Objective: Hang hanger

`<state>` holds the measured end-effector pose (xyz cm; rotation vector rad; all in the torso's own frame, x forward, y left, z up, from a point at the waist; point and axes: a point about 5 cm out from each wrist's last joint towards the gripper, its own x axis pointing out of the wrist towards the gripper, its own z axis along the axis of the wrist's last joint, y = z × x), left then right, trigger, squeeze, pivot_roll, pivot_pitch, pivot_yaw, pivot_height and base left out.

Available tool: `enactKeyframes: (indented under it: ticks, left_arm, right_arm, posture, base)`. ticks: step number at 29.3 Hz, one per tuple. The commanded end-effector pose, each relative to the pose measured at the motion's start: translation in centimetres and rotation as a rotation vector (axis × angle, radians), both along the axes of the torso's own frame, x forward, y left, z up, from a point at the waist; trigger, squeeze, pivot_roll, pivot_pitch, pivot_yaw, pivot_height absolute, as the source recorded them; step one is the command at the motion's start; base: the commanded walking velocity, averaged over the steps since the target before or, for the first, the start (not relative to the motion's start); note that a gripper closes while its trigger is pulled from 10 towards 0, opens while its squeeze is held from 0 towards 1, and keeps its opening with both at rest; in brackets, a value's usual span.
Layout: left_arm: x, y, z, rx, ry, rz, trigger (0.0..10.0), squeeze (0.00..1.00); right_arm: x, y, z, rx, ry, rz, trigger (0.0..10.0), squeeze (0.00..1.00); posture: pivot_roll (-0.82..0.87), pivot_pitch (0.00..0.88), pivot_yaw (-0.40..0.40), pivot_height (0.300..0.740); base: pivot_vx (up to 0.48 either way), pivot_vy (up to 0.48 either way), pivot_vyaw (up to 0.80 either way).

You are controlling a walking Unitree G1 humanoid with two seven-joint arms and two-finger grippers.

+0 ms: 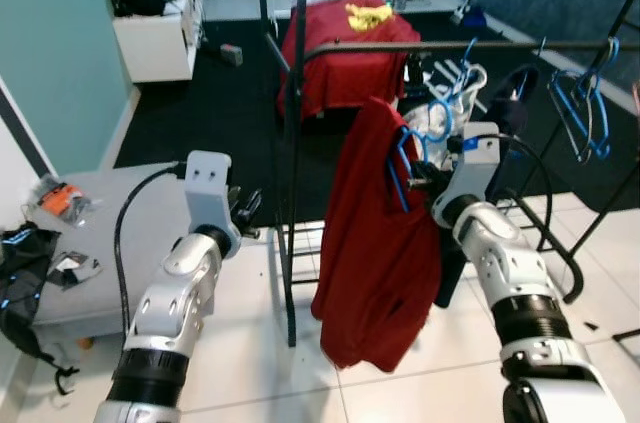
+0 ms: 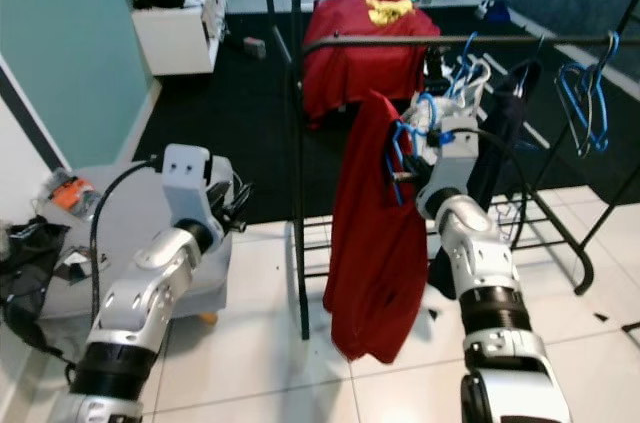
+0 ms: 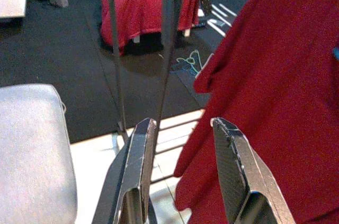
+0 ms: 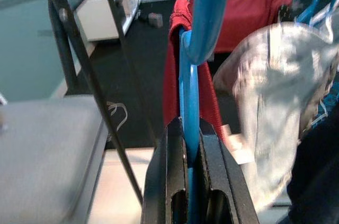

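Hanger (image 4: 189, 91) of blue plastic is pinched between the two black fingers of the right gripper (image 4: 188, 139), which are closed tightly on its bar, as is seen in the right wrist view. A red garment (image 1: 385, 243) is draped over this hanger and is seen hanging down in long folds toward the white tiled floor (image 1: 250, 363). The hanger is held up just below the dark horizontal rail (image 1: 450, 46) of a black clothes rack (image 1: 291, 193), beside the rack's upright post; whether its hook touches the rail cannot be told. In the head views the right gripper (image 1: 425, 175) is found at the garment's shoulder, at the end of the raised silver right arm (image 1: 505, 273).

Further along the rail, other blue hangers (image 1: 585, 103) are hung, together with a pale garment (image 1: 440, 118) and a dark one (image 1: 510, 108).

The left gripper (image 3: 183, 128) is held open, its two fingers parted with a clear gap between them, and nothing is gripped. It is pointed toward the rack post and the edge of the red garment, without touching either. In the head views it (image 1: 245, 211) is seen near the post, above a grey padded bench (image 1: 110, 233).

Behind the rack, on dark carpet, a piece of furniture covered with a red cloth (image 1: 345, 48) is seen, and a white cabinet (image 1: 155, 38) is set against the teal wall.
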<state>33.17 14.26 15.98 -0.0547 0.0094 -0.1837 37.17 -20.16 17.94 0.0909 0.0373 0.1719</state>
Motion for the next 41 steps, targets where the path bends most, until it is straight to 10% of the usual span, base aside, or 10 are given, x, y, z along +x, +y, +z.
enactKeyframes:
  ticks: [1,41]
  left_arm:
    - [0.0,0.4,-0.4,0.008,0.016,0.011,10.0,0.0]
    - [-0.1,0.6,-0.9,0.035,0.039,-0.011,10.0,0.0]
  right_arm:
    - [0.2,0.5,0.8,0.019,-0.028,0.015,10.0,0.0]
    - [2.0,-2.2,4.5,0.072,-0.047,-0.017,10.0,0.0]
  posture:
    - [-0.02,0.0,-0.048,0.74]
    - [-0.03,0.0,-0.042,0.74]
  base:
    - [0.371,0.0,0.0]
    - [0.261,0.0,0.0]
